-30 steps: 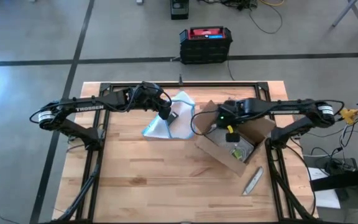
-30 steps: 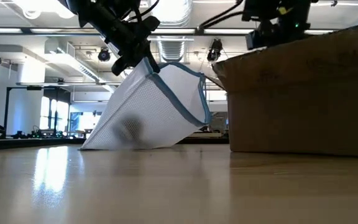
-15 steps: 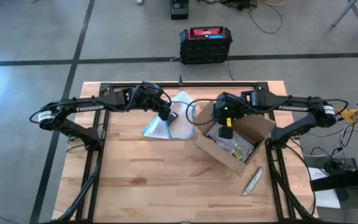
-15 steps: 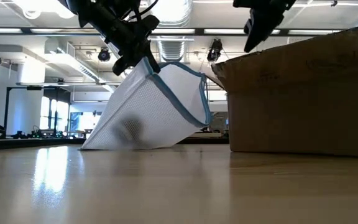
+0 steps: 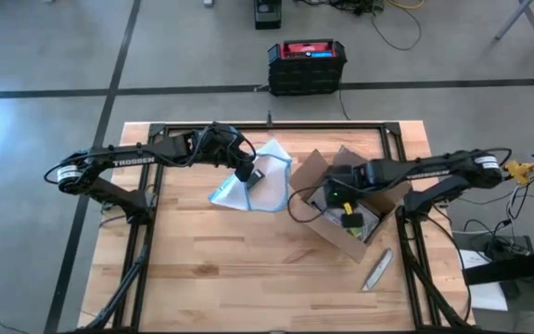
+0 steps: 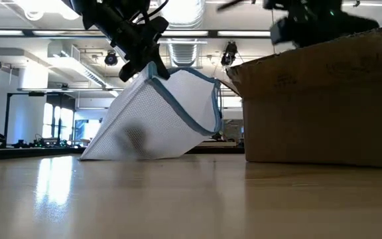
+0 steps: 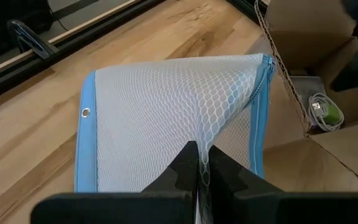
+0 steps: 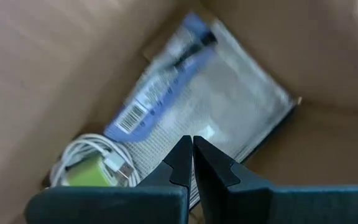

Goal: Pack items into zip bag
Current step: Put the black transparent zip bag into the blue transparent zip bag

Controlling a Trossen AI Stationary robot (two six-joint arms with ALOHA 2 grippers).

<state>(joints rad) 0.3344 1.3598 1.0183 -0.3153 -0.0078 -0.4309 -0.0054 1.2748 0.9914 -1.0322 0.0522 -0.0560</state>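
Note:
The zip bag [image 5: 253, 178], white mesh with blue trim, stands tilted at the table's middle, lifted by my left gripper [image 5: 246, 173], which is shut on its mesh. Its mouth [image 6: 211, 99] gapes toward the brown cardboard box [image 5: 378, 190]. Inside the box my right gripper [image 8: 193, 148] hangs shut and pointing down. Under it lie a coiled white cable with a green plug [image 8: 92, 168] and a clear flat packet with a blue label [image 8: 197, 93]. I cannot tell whether it touches them. The left wrist view also shows the cable [image 7: 323, 111]. My left gripper pinches the bag's upper mesh layer [image 7: 199, 138] between its two fingers, near the open zip edge. The fingers slant down from the table's left. The mesh is drawn up taut into a peak at the fingertips. The bag's lower end [image 6: 95, 154] rests on the table.
A slim grey tool [image 5: 376, 269] lies on the table near the right front, beside the box. The box's flaps [image 5: 309, 172] stand open next to the bag. A black and red case [image 5: 307, 63] sits on the floor beyond the far edge.
My right gripper swung up and toward the bag, then came back toward the table's right and down into the box, staying shut. The bag's lower end has slid a little toward the table's left.

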